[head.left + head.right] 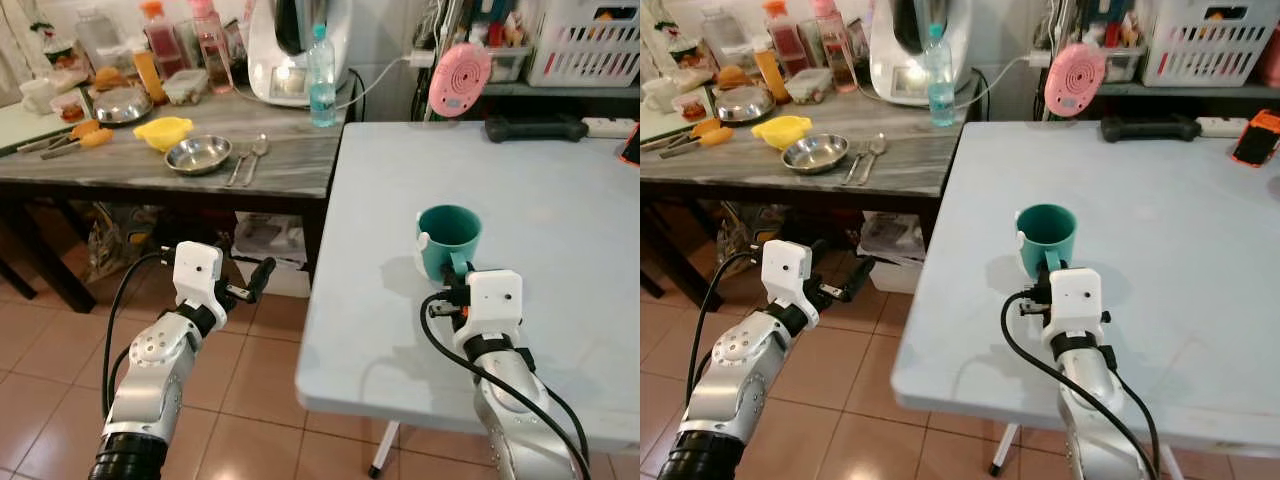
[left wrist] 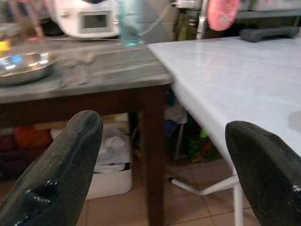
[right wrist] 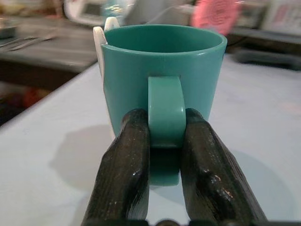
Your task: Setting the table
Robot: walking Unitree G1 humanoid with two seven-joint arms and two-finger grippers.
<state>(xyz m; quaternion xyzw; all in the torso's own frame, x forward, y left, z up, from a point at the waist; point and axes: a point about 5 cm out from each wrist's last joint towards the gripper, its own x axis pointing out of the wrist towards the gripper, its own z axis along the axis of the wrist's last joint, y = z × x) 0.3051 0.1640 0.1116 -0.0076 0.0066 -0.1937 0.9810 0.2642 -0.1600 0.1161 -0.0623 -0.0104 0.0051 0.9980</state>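
Held above the white table (image 1: 560, 230), near its front-left corner, is the teal cup (image 1: 449, 240), upright, with its handle (image 3: 165, 110) turned toward me. I judge this orientation deliberate: a handle facing the arm can be taken by a straight approach along the fingers. A white piece (image 3: 99, 40) shows at the cup's rim on its left side; what it is I cannot tell.

Right gripper (image 3: 164, 141): fingers closed onto the handle, one black finger (image 3: 124, 165) pressed against each side of the loop, with no gap visible between pad and handle. The cup is off the table, its shadow set apart from it; whether it is being set down or lifted I cannot say. I read the step as handling the cup into its place on the table.

Left gripper (image 1: 255, 280): held over the floor (image 1: 250, 400) between the two tables, above the level of the tabletops, fingers spread wide and holding nothing. Its wrist view looks past both fingertips (image 2: 70, 155) toward the grey table (image 1: 280, 150).

On the grey table, well apart from the cup, lie a steel bowl (image 1: 198, 154) with spoons (image 1: 250, 157) just beside it, a yellow dish (image 1: 163, 131) and a water bottle (image 1: 321, 78). I judge the bowl and spoons the likely remaining items for the setting, which would explain the free arm waiting open on that side.
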